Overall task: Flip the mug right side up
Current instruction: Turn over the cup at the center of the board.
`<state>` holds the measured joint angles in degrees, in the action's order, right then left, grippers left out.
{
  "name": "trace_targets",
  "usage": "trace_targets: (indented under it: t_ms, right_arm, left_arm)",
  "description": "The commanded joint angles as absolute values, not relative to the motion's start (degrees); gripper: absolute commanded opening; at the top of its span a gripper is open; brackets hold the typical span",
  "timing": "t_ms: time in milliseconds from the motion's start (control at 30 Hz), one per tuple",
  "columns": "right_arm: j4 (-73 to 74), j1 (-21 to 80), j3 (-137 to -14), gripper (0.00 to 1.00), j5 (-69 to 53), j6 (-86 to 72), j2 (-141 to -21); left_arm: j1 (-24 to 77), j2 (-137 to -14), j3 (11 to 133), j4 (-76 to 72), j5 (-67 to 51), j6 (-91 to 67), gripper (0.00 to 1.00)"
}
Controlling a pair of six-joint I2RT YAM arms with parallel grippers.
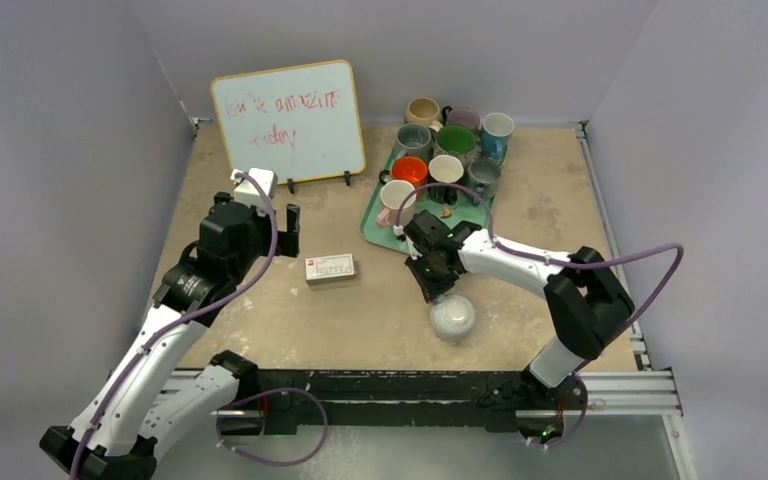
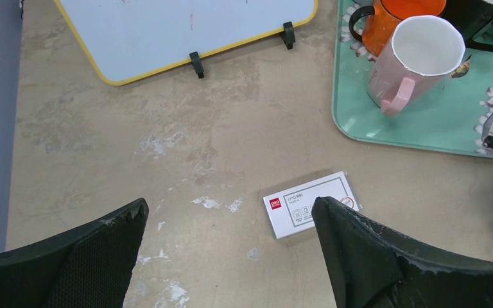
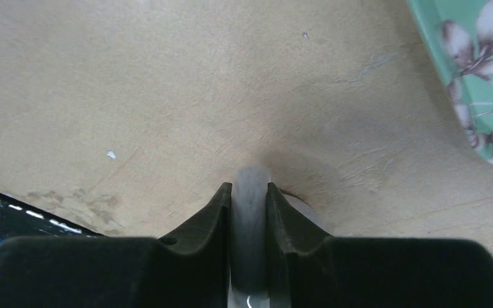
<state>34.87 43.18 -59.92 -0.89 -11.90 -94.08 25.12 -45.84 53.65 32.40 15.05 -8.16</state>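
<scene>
A: Tan tabletop (image 1: 360, 325), so where's the mug (image 1: 452, 318)?
B: Upside down near the front edge, right jaws pinched tight on its handle (image 3: 250, 192). Left jaws spread wide, holding nothing, above a small box (image 2: 311, 204).

Your top camera overlooks the whole table (image 1: 360, 310) from behind; left wrist looks forward and down, sharing the tray (image 2: 436, 122); right wrist sits close on the mug (image 3: 250, 192).
</scene>
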Motion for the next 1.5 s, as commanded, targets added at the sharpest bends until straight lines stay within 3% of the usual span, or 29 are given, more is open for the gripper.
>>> trace_targets:
  t_ms: [0, 400, 867, 1200, 1467]
  right_arm:
    - [31.3, 43.5, -61.3, 0.00, -2.9, -11.4, -88.8]
    - [20.7, 43.5, -57.9, 0.00, -11.2, -11.1, -82.9]
    - [9.4, 43.4, -53.3, 0.00, -8.6, -11.9, -76.1]
    - [-17.1, 43.5, -40.2, 0.00, -11.3, -13.2, -69.7]
    - [-30.0, 43.6, -35.9, 0.00, -12.3, -12.4, -70.0]
  left_arm:
    - [24.7, -45.6, 54.3, 31.3, 15.8, -9.0, 1.00]
    - [24.7, -46.4, 54.0, 31.4, 13.7, -8.7, 0.99]
    - [24.7, -46.3, 53.9, 31.0, 13.3, -9.0, 0.98]
    - [24.7, -46.2, 54.0, 31.0, 13.1, -9.4, 0.98]
    - [24.7, -46.2, 53.9, 31.0, 13.3, -10.3, 0.97]
